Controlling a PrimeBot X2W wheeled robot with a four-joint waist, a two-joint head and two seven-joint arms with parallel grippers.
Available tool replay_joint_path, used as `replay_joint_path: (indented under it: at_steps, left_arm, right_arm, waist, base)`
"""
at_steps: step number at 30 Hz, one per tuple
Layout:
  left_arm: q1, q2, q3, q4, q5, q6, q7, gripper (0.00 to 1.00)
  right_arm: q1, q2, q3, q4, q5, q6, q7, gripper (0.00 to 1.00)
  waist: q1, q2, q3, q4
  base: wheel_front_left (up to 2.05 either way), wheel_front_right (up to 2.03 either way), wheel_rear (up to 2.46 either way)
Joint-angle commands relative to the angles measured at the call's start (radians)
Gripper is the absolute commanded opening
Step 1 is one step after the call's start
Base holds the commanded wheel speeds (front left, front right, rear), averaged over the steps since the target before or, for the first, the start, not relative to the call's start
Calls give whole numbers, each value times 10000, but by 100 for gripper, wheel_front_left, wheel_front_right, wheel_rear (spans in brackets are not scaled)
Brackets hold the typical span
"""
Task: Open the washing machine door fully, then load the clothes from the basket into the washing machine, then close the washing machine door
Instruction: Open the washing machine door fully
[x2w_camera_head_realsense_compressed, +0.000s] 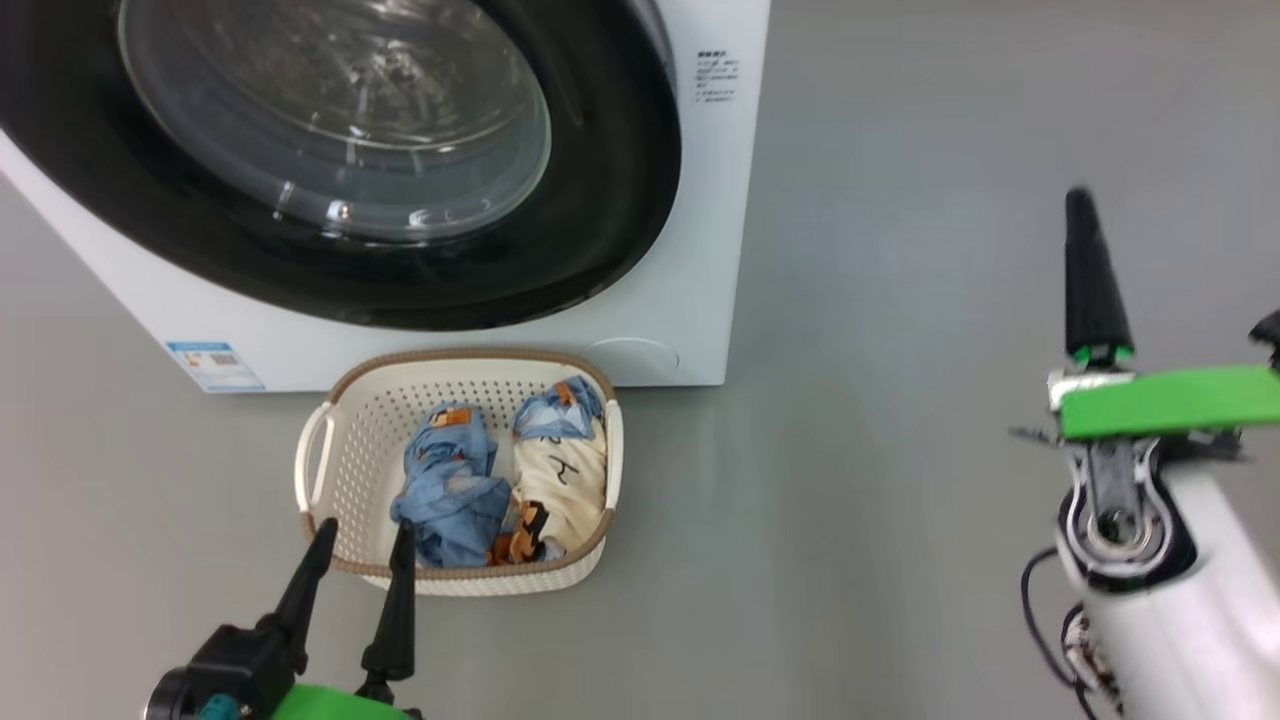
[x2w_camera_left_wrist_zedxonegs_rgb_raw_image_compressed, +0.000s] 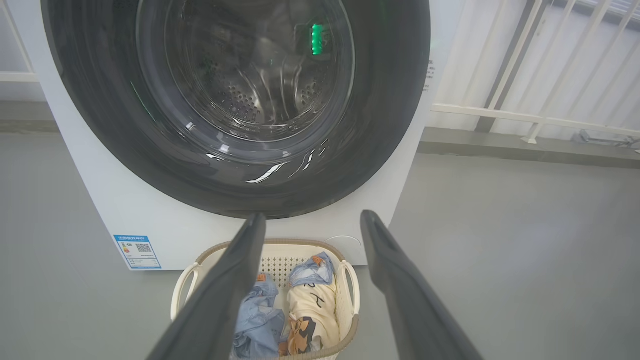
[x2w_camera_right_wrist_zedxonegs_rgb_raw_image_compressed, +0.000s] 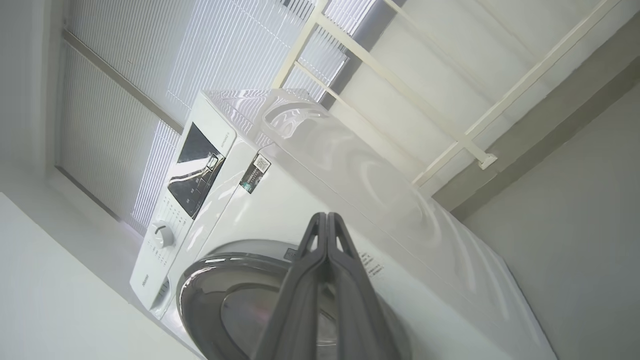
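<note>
At the foot of the washing machine (x2w_camera_head_realsense_compressed: 715, 250): the basket (x2w_camera_head_realsense_compressed: 345, 430) stands on the grey floor (x2w_camera_head_realsense_compressed: 900, 300), just beside the front panel.
Clothes (x2w_camera_head_realsense_compressed: 450, 490): denim and cream bundles side by side in the basket.
Washing machine door (x2w_camera_head_realsense_compressed: 610, 180): slightly ajar.
Left gripper (x2w_camera_head_realsense_compressed: 364, 527): jaws wide, empty, tips near the basket's rim.
Right gripper (x2w_camera_head_realsense_compressed: 1078, 200): fingers pressed together on nothing, well apart to the right.
</note>
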Motion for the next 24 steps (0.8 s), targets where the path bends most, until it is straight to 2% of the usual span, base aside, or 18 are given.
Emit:
replay_joint_path:
  at_steps: [1, 7, 11, 16, 24]
  left_arm:
    - [-425, 75, 245, -283, -105, 6, -107, 100]
    - [-755, 60, 90, -294, -271, 6, -107, 100]
    - [-975, 58, -52, -336, -507, 6, -107, 100]
    - [-1275, 56, -251, -407, -712, 6, -107, 100]
    - [-1681, 56, -604, -562, -862, 16, -107, 100]
  right_arm:
    - [-570, -191, 341, -277, 654, 46, -78, 0]
    - [-1806, -1124, 984, -81, 2697, 46, -70, 0]
    - [-2624, -1702, 1543, -21, 3591, 46, 440, 0]
    - [-3534, -2385, 2217, 222, 4003, 46, 1428, 0]
    - [-4563, -2988, 2765, 667, 4543, 46, 2774, 0]
  waist:
    - [-2, -1, 293, 254]
    - [-2, -1, 798, 602]
    - [-2, -1, 1172, 814]
    - [-2, -1, 1657, 1100]
    - [-2, -1, 2259, 1530]
  base:
    - [0, 0, 0]
    - [0, 0, 0]
    - [0, 0, 0]
    - [0, 0, 0]
    - [0, 0, 0]
